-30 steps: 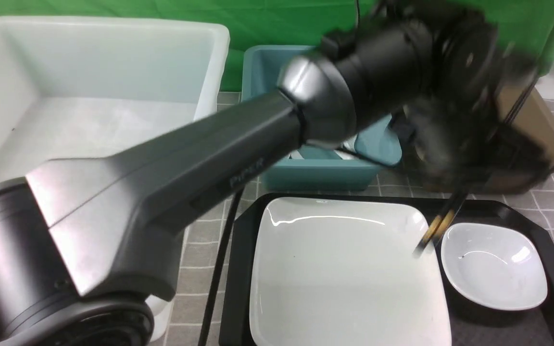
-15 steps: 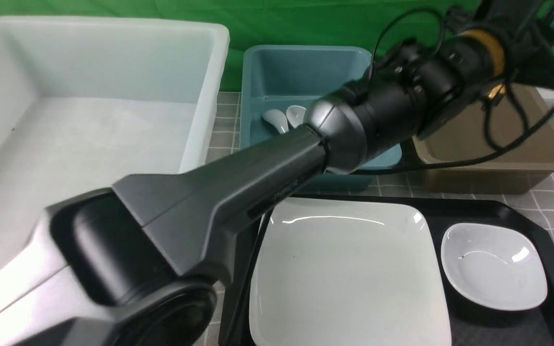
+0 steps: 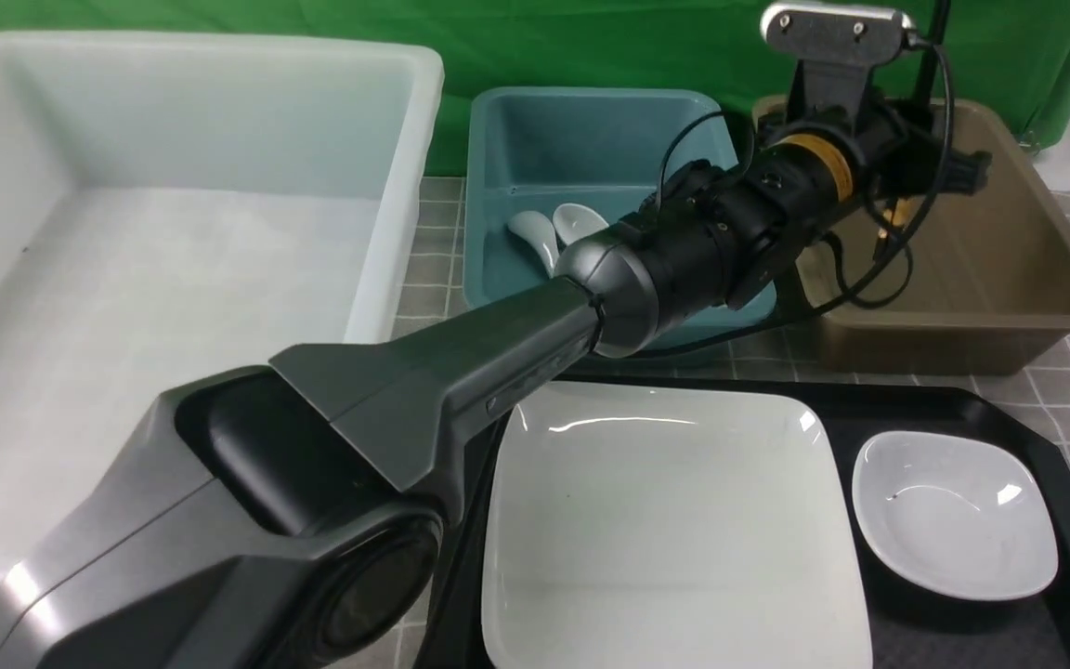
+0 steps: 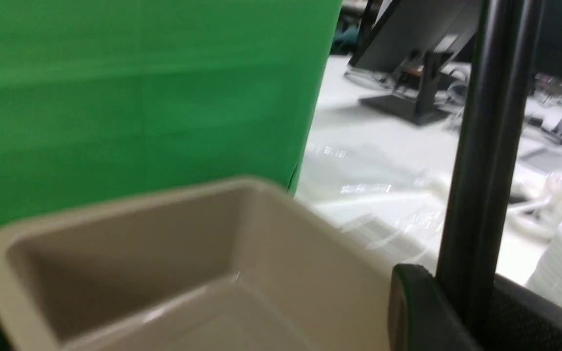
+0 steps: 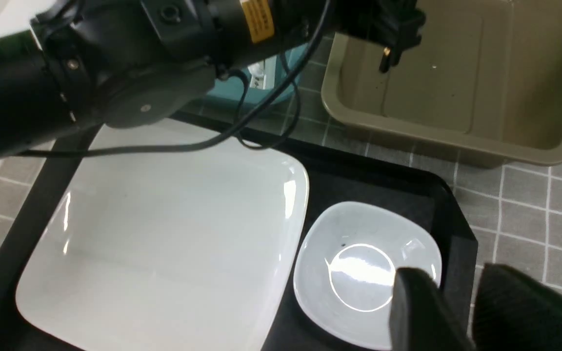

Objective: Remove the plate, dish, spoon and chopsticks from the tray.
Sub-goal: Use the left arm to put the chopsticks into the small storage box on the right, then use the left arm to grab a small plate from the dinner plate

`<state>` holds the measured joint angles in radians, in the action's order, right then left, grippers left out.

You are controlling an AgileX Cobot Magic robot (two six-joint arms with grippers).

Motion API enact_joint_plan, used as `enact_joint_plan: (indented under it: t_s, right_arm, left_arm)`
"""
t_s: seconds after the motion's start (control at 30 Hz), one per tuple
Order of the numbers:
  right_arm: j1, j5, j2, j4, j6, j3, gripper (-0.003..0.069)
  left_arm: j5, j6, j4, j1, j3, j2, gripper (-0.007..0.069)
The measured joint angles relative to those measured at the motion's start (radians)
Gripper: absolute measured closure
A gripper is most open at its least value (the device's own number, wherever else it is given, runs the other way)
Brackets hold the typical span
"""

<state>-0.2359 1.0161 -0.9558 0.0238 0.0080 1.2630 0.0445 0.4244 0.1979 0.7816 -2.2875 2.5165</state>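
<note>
My left tool [image 4: 471, 317] clamps the chopsticks [image 4: 486, 146] over the brown tub [image 3: 1009, 279]. Best to lower the tips close to its floor before releasing, so they don't bounce. Right tool [image 5: 466, 312] narrowly parted, empty, above the dish [image 5: 354, 253].

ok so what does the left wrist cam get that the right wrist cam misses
Left wrist only: the green backdrop, a cluttered white surface past it, and the black chopsticks seen very close, upright between the fingers of the left pincer.

Right wrist only: the plate and the dish side by side on the tray, the left arm stretched toward the tub, and the right pincer, open, near the dish.

Both: the brown tub.
</note>
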Motion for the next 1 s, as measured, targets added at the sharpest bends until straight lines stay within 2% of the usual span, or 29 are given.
enact_joint_plan:
  t_s: [0.07, 0.17, 0.2, 0.3, 0.43, 0.5, 0.53, 0.57, 0.63, 0.7, 0.9, 1.0]
  right_arm:
    - [0.000, -0.001, 0.000, 0.000, 0.000, 0.000, 0.0441]
    - [0.000, -0.003, 0.000, 0.000, 0.000, 0.000, 0.0434]
    - [0.000, -0.003, 0.000, 0.000, 0.000, 0.000, 0.0433]
    - [0.000, -0.003, 0.000, 0.000, 0.000, 0.000, 0.0425]
    - [0.000, 0.005, 0.000, 0.000, 0.000, 0.000, 0.0424]
    - [0.000, 0.013, 0.000, 0.000, 0.000, 0.000, 0.0424]
    - [0.000, 0.014, 0.000, 0.000, 0.000, 0.000, 0.0424]
    - [0.000, 0.015, 0.000, 0.000, 0.000, 0.000, 0.0424]
    - [0.000, 0.015, 0.000, 0.000, 0.000, 0.000, 0.0424]
    - [0.000, 0.015, 0.000, 0.000, 0.000, 0.000, 0.0424]
    - [0.000, 0.019, 0.000, 0.000, 0.000, 0.000, 0.0424]
    - [0.000, 0.024, 0.000, 0.000, 0.000, 0.000, 0.0423]
  left_arm:
    - [-0.031, -0.001, 0.005, 0.000, 0.000, 0.001, 0.0461]
    - [-0.099, -0.002, 0.010, 0.000, 0.000, 0.001, 0.0345]
    - [-0.099, -0.003, 0.010, -0.001, 0.000, 0.000, 0.0340]
    - [-0.233, -0.007, 0.010, -0.001, -0.015, -0.006, 0.0257]
    - [-0.480, -0.023, 0.005, -0.001, -0.052, -0.041, 0.0245]
    - [-0.700, -0.060, -0.030, 0.002, -0.083, -0.098, 0.0306]
    - [-0.718, -0.065, -0.035, 0.002, -0.086, -0.110, 0.0323]
    - [-0.861, -0.114, -0.068, 0.008, -0.098, -0.153, 0.0400]
    - [-1.028, -0.182, -0.126, 0.017, -0.107, -0.212, 0.0525]
    - [-1.186, -0.238, -0.203, 0.034, -0.109, -0.255, 0.0594]
    - [-1.258, -0.291, -0.289, 0.107, -0.049, -0.227, 0.0622]
    - [-1.251, -0.304, -0.284, 0.135, -0.037, -0.191, 0.0620]
